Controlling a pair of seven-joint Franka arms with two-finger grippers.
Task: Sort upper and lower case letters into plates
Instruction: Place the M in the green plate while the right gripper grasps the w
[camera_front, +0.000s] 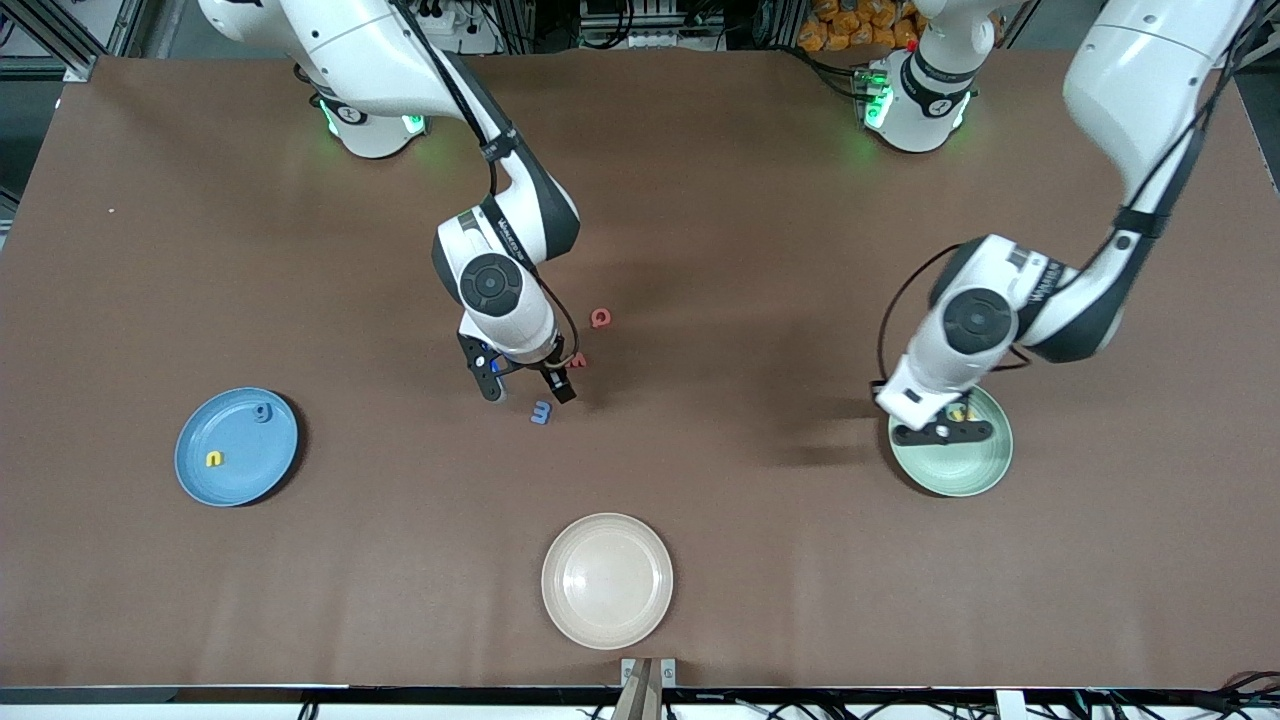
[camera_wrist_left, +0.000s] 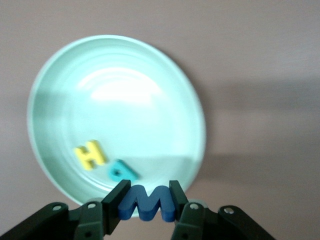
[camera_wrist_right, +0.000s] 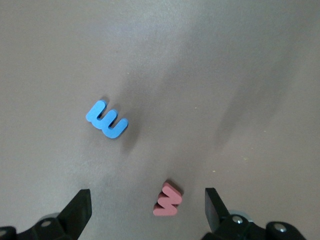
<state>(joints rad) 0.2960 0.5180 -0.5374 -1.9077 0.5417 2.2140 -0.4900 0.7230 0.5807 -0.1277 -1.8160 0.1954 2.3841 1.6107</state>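
Left gripper (camera_wrist_left: 147, 200) clamped on a dark blue letter M (camera_wrist_left: 148, 201) over the mint green plate (camera_wrist_left: 60, 75).
Below it lie a yellow H (camera_wrist_left: 90, 154) and a teal letter (camera_wrist_left: 121, 171); the right gripper (camera_wrist_right: 147, 210), fingers spread wide, hangs over a red w (camera_wrist_right: 167, 199), the blue m (camera_wrist_right: 107, 120) beside.

Between the black fingers (camera_wrist_left: 121, 196) of the left gripper (camera_wrist_left: 147, 200) sits a dark blue chunky toy M (camera_wrist_left: 148, 203). Under it lies a pale mint green round plate (camera_wrist_left: 60, 95) holding a yellow toy H (camera_wrist_left: 90, 154) and a teal toy letter (camera_wrist_left: 121, 171). Below the right gripper (camera_wrist_right: 147, 210) lie a light blue toy m (camera_wrist_right: 107, 120) and a dusty red toy w (camera_wrist_right: 167, 199) on plain brown table covering (camera_wrist_right: 240, 75).
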